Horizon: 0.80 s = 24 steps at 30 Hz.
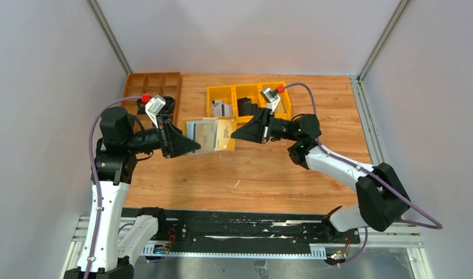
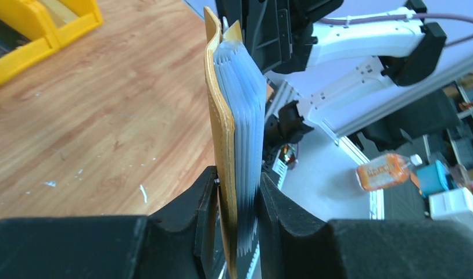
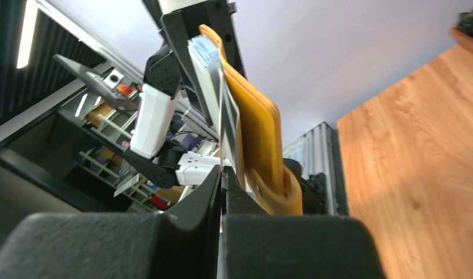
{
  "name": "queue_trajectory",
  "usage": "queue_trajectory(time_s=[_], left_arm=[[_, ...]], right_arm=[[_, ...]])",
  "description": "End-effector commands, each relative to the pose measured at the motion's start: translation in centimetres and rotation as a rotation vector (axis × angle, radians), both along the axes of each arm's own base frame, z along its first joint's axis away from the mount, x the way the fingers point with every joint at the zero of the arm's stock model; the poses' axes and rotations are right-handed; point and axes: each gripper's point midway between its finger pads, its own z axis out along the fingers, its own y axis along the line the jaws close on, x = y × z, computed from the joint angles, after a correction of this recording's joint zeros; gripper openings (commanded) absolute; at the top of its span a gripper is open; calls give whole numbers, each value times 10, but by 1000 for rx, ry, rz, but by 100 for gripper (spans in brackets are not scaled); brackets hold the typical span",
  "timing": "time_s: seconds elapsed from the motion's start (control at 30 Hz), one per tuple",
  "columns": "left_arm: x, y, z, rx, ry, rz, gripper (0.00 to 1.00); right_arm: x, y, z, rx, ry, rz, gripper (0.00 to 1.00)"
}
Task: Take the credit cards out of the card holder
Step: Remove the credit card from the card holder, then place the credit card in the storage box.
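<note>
The card holder (image 1: 225, 134), a mustard-yellow wallet with a silvery-grey pleated inside, hangs in the air between both arms above the wooden table. My left gripper (image 1: 186, 143) is shut on its left end; in the left wrist view the fingers (image 2: 206, 200) clamp the yellow cover (image 2: 221, 116) and the pleats (image 2: 244, 87) together. My right gripper (image 1: 234, 135) is shut on the thin edge of a credit card (image 3: 224, 125) that sticks out of the pleats beside the yellow cover (image 3: 260, 133). The rest of that card shows at the holder's right side.
A row of bright yellow bins (image 1: 249, 100) with dark and grey items stands behind the holder; they also show in the left wrist view (image 2: 25, 35). A wooden compartment tray (image 1: 153, 86) sits at the back left. A black rail (image 1: 234, 229) runs along the near edge.
</note>
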Motion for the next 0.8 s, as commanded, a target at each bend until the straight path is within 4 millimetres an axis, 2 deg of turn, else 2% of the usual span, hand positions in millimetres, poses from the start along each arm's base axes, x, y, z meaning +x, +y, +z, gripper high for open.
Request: queue_trajectory(time_s=[0.0,0.13,0.2,0.23,0.3,0.33,0.37,0.43,0.5,0.6,0.77], left_arm=[[20,5,11,0,-92,121,0],[40,18,-10,118,-78,218,0],[43,23,-23,169,-44,233,0],[43,24,-28,188,-30,227,0],[40,24,-34,210,-24,202,0],[38,24,-35,218,-23,190,0],[36,23,-36,219,-26,176,0],[32,22,-34,215,-36,157,0],[30,20,-33,206,-36,140,0],[29,17,-32,192,-28,117,0],[27,15,-32,177,-18,86,0]], right_arm=[[21,-34,-18,-101,18,-43,0],[88,-84,-35,-217,77,-254,0],[128,-110,-55,-348,72,-394,0],[145,-126,-75,-456,127,-464,0],[183,-152,-84,-575,111,-595,0],[197,-164,-95,-634,147,-628,0],[215,-176,-95,-668,141,-677,0],[245,-196,-108,-763,155,-759,0],[275,-204,-118,-815,165,-794,0],[308,-205,-136,-877,176,-793,0],[344,-189,-166,-952,163,-758,0]])
